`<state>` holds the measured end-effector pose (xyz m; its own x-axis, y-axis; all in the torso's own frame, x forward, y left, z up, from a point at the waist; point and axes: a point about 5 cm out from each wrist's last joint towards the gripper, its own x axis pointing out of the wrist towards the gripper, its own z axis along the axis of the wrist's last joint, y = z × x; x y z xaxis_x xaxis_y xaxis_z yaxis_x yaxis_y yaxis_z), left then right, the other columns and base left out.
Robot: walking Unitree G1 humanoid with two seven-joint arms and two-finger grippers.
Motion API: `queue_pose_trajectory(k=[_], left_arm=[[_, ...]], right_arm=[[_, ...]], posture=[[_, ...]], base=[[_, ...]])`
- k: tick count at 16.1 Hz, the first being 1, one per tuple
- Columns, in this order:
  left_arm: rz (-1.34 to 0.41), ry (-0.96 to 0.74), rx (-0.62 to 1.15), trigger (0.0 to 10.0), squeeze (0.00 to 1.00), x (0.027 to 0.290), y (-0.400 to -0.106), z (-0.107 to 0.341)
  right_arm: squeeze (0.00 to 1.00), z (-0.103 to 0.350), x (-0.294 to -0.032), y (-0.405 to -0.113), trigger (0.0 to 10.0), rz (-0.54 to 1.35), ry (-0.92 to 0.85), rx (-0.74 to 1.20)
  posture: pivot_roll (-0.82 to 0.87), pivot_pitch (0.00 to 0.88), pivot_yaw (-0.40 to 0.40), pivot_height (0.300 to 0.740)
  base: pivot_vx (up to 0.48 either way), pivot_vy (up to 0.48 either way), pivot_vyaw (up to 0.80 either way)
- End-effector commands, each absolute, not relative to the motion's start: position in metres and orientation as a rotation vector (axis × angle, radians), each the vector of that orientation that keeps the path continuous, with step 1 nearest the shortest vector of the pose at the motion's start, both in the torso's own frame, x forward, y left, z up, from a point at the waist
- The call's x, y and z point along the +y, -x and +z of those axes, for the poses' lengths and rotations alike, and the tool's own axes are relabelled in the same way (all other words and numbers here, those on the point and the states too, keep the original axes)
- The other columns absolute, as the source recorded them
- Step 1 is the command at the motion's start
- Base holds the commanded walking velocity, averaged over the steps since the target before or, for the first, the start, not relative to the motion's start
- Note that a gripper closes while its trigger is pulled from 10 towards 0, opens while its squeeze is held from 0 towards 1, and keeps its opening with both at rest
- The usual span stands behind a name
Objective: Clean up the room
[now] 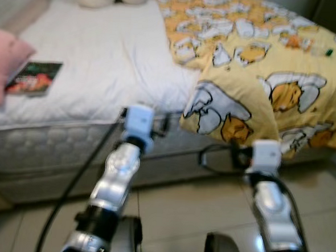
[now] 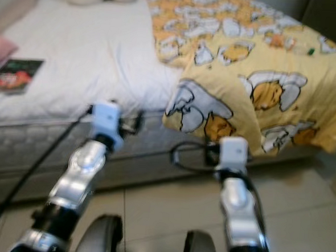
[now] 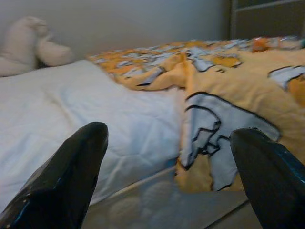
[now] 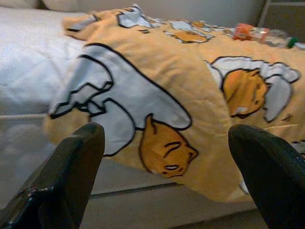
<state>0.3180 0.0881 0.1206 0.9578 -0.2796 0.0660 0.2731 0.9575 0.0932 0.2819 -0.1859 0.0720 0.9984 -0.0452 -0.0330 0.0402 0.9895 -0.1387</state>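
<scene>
Head views: both arms are raised toward the bed; the yellow blanket is draped ahead of the right tool, its hanging corner near.

Left wrist: the left tool is spread, blanket corner ahead.

Right wrist: fingers are parted, blanket directly beyond.

Book left on the bed — blanket right.

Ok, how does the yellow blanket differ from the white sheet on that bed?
The yellow blanket carries a cartoon print; the white sheet is plain. The blanket is rumpled and hangs over the mattress edge; the sheet lies flat, with a book resting on it. Both cover the same bed.
</scene>
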Motion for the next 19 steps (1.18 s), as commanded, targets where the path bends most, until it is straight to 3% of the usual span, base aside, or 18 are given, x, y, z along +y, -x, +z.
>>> queue_pose_trajectory(k=[1,12,15,17,19], left_arm=[[-0.252,-0.086,-0.093,10.0,0.0,0.1,-0.321,0.125],[-0.372,-0.089,-0.133,10.0,0.0,0.083,-0.313,0.126],[-0.387,-0.085,-0.129,10.0,0.0,0.082,-0.313,0.125],[-0.326,-0.117,-0.057,10.0,0.0,0.084,-0.318,0.117],[-0.374,-0.097,0.06,10.0,0.0,0.075,-0.331,0.104]], right_arm=[[0.0,0.077,-0.175,-0.287,10.0,-0.012,0.135,0.011],[0.0,0.075,-0.173,-0.287,10.0,-0.001,0.154,0.025],[0.0,0.074,-0.174,-0.286,10.0,-0.003,0.143,0.027],[0.0,0.075,-0.174,-0.285,10.0,-0.004,0.136,0.018],[0.0,0.072,-0.173,-0.284,10.0,0.005,0.14,0.028]], posture=[[-0.12,0.0,0.055,0.618],[-0.12,0.0,0.054,0.618],[-0.12,0.0,0.054,0.618],[-0.12,0.0,0.052,0.618],[-0.12,0.0,0.043,0.618]], base=[[0.465,0.0,0.0],[0.465,0.0,0.0],[0.461,0.0,-0.53],[0.171,0.0,0.0],[0.0,0.0,0.0]])
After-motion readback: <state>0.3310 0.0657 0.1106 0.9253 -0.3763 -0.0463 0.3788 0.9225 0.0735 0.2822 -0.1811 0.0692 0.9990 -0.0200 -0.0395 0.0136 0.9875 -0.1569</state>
